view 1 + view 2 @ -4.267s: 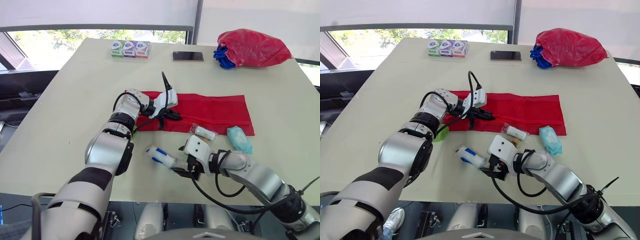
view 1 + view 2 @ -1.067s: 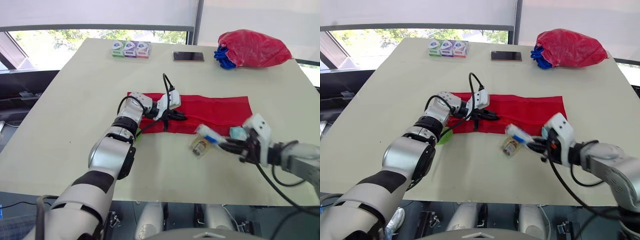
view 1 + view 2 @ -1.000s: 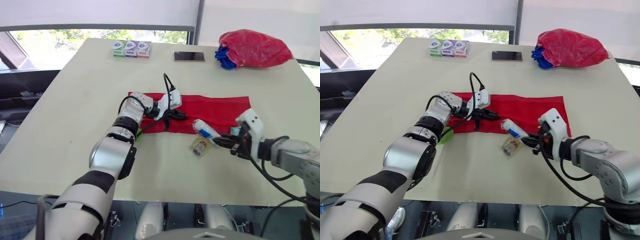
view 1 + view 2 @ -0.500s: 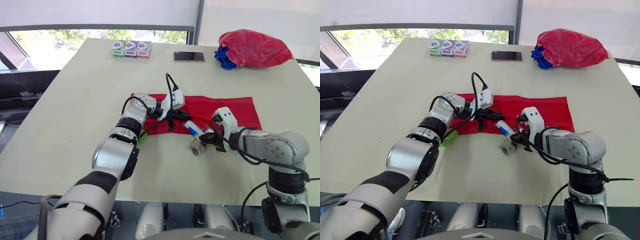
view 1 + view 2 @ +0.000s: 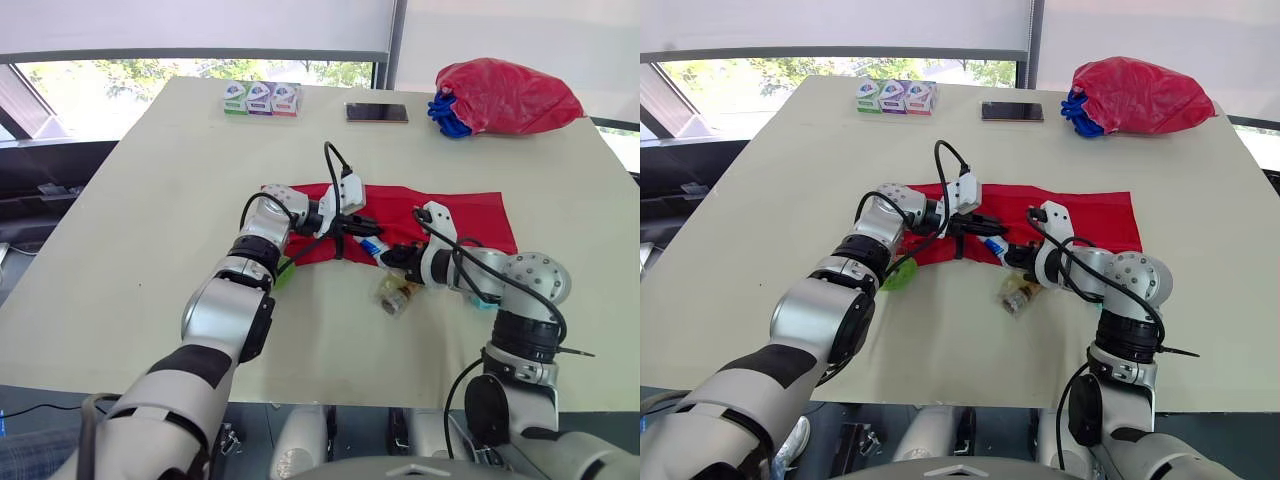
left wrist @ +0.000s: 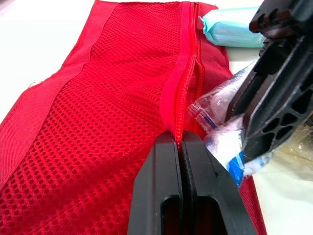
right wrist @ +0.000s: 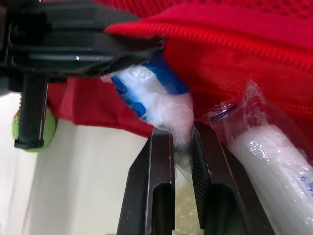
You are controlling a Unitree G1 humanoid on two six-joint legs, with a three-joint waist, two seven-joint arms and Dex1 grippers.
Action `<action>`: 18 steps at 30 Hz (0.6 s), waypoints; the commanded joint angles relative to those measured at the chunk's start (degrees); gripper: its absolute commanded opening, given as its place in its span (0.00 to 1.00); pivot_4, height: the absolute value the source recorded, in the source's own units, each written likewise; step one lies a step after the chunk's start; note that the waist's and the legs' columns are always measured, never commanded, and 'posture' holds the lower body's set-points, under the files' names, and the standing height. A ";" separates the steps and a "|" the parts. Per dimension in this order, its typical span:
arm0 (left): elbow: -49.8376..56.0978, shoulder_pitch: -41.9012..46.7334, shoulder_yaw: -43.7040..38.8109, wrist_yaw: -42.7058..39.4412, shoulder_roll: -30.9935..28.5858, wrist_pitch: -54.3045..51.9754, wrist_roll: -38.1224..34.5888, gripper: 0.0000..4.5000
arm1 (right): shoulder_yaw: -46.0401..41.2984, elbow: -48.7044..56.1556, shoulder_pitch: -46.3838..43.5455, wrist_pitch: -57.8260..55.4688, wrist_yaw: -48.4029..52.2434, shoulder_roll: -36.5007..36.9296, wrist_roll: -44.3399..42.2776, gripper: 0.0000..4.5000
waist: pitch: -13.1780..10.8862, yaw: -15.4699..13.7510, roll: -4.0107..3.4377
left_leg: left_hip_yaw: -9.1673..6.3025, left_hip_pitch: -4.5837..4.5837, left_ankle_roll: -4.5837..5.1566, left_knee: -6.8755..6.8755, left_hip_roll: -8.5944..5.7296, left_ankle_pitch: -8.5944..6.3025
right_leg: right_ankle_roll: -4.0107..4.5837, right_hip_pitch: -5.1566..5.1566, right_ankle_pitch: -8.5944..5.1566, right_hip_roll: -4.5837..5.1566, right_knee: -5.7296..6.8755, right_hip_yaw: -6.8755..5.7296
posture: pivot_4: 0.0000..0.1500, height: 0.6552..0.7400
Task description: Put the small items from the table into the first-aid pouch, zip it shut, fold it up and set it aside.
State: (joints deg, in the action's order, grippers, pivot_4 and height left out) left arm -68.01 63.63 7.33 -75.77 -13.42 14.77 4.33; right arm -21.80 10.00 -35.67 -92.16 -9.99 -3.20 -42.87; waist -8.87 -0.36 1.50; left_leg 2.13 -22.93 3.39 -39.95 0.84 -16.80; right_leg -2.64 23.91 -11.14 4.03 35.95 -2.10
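My left gripper (image 6: 180, 141) was pinched shut on the zipper lip of the first-aid pouch (image 6: 112, 98), holding up the slot at the pouch's near edge. The blue-and-white packet (image 7: 156, 100) sat nose-first at that slot, long axis pointing into the pouch. My right gripper (image 7: 182, 133), clamped on its tail just outside the pouch, needed to push straight along that axis.

Glossy silver arm shells (image 5: 222, 305), black joints (image 5: 252, 330), white wrist housings (image 5: 346, 195), looping black cables (image 5: 331, 165).
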 commanded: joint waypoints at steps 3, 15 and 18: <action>1.04 -0.08 0.52 -0.03 0.62 1.09 0.13 0.00 | -4.64 1.60 -0.92 -0.34 -5.23 -1.13 -6.40 0.00 | 0.00 0.11 -0.01 | 0.00 0.00 0.00 0.00 0.03 0.00 | 0.00 0.00 0.00 0.00 0.00 0.00 | 1.00 1.00; 1.15 -0.54 0.66 -0.01 1.46 1.19 0.05 0.00 | -7.31 0.73 -1.80 -0.34 -15.24 -3.58 -16.41 0.00 | -0.02 1.19 -0.03 | 0.01 0.02 0.00 0.16 0.12 0.00 | 0.00 0.02 0.00 -0.02 -0.04 0.02 | 1.00 1.00; 1.22 -0.45 0.70 -0.11 1.81 1.11 0.04 0.00 | -8.07 -0.36 -3.29 -0.34 -15.52 -5.69 -14.85 0.00 | -0.02 1.19 -0.04 | 0.01 0.04 0.00 0.21 0.13 0.00 | 0.00 0.04 0.00 -0.04 -0.03 0.02 | 1.00 1.00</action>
State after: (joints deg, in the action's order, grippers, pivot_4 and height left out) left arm -68.01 63.08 7.41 -75.64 -12.38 15.53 4.35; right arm -29.22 8.34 -36.45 -92.16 -25.97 -7.64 -56.68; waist -8.88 0.83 1.47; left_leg 2.14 -22.89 3.38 -39.74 0.97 -16.80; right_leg -2.64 23.95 -11.14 4.00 35.91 -2.08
